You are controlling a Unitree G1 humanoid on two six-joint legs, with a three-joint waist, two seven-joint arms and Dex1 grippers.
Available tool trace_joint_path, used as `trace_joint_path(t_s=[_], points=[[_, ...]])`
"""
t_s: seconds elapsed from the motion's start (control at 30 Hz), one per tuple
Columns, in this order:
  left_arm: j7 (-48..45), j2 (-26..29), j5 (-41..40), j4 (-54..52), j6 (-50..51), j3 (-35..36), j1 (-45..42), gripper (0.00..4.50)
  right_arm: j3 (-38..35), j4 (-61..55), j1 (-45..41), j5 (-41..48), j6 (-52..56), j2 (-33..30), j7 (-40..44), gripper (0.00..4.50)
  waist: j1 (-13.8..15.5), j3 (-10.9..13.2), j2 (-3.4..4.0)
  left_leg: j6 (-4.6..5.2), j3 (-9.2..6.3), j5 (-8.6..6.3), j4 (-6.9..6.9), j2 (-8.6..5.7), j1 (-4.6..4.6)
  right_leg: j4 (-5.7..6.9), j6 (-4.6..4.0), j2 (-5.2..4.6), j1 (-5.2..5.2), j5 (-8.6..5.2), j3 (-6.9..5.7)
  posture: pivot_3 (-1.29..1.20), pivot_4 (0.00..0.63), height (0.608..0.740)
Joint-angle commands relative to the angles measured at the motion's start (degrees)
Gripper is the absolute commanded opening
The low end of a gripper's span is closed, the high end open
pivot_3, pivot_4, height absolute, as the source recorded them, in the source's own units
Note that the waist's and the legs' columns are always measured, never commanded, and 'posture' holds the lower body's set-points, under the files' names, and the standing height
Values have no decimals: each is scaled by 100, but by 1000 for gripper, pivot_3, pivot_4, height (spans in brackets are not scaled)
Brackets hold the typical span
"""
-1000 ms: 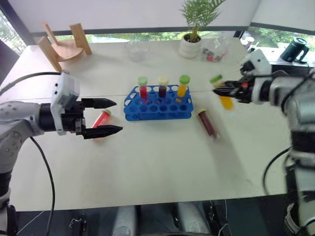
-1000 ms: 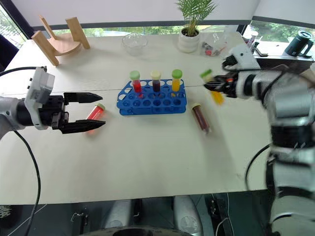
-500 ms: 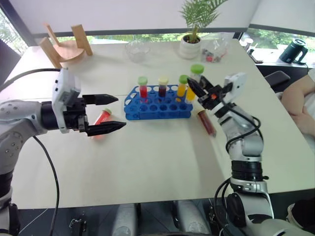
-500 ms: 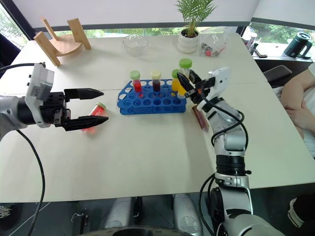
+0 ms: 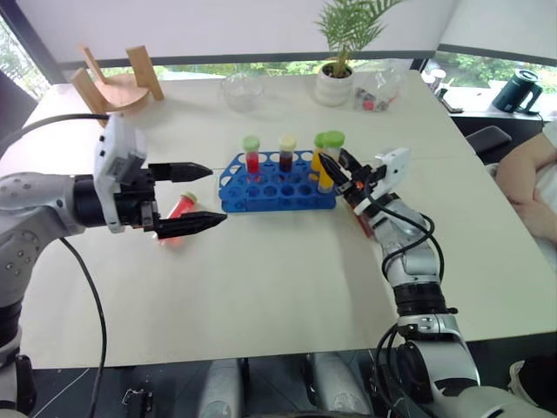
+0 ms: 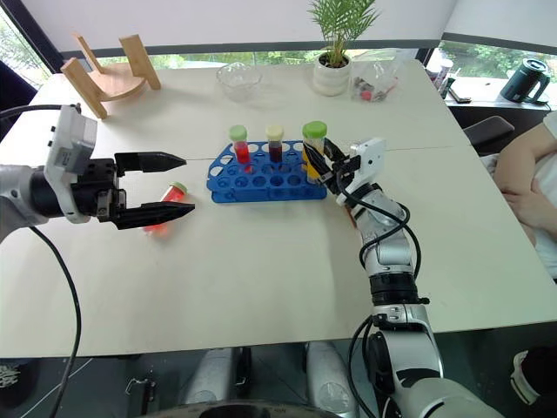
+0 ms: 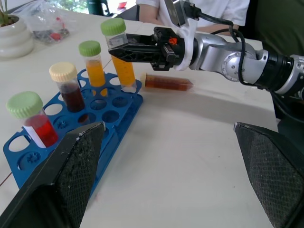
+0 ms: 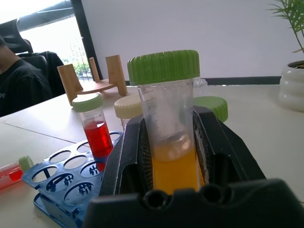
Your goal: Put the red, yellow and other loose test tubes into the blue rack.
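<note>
Presently, pale tabletop under bright windows. Blue rack at centre, three capped tubes standing in its far row. Right tool, at the rack's 3 o'clock end, clenched on the yellow green-capped tube, upright. Dark red-brown tube lying just beyond that end. Left tool released, at 9 o'clock; bright red tube lying beneath. Potted plant, glass bowl, wooden stand along the 12 o'clock edge.

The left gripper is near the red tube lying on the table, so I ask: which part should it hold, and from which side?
Probably grip the red tube across its clear middle, coming from above. It lies flat with its green cap toward the blue rack, so the round body offers two free sides for the left gripper.
</note>
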Motion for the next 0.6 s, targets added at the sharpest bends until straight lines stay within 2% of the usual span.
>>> trace_joint_path(t_s=[0.03, 0.5, 0.57, 0.6], points=[[64, 59, -107, -135, 33, 112, -92, 4500, 107, -97, -66, 31, -102, 94, -50, 819, 0, 0, 0, 0, 0, 0, 0, 0, 0, 1, 0, 1, 0, 0, 0, 0, 150, 740], [161, 6, -112, -133, 89, 31, -221, 4500, 226, 557, -28, -141, -527, 47, -29, 819, -78, 0, 0, -1, -1, 1, -1, 1, 3, 4, -1, 1, 0, 0, 1, 0, 150, 740], [168, -6, -113, -136, 89, 20, -226, 4500, 242, 564, -2, -162, -534, 16, -32, 1881, -87, 0, 0, -2, -1, 1, -1, 0, 3, 5, 0, 1, 1, 0, 1, 0, 150, 740], [170, -12, -112, -132, 86, 14, -227, 4500, 247, 533, 13, -158, -512, -4, -28, 2243, -92, 0, 0, -3, -1, 2, -1, 0, 4, 5, 0, 1, 2, 0, 1, 0, 150, 740]])
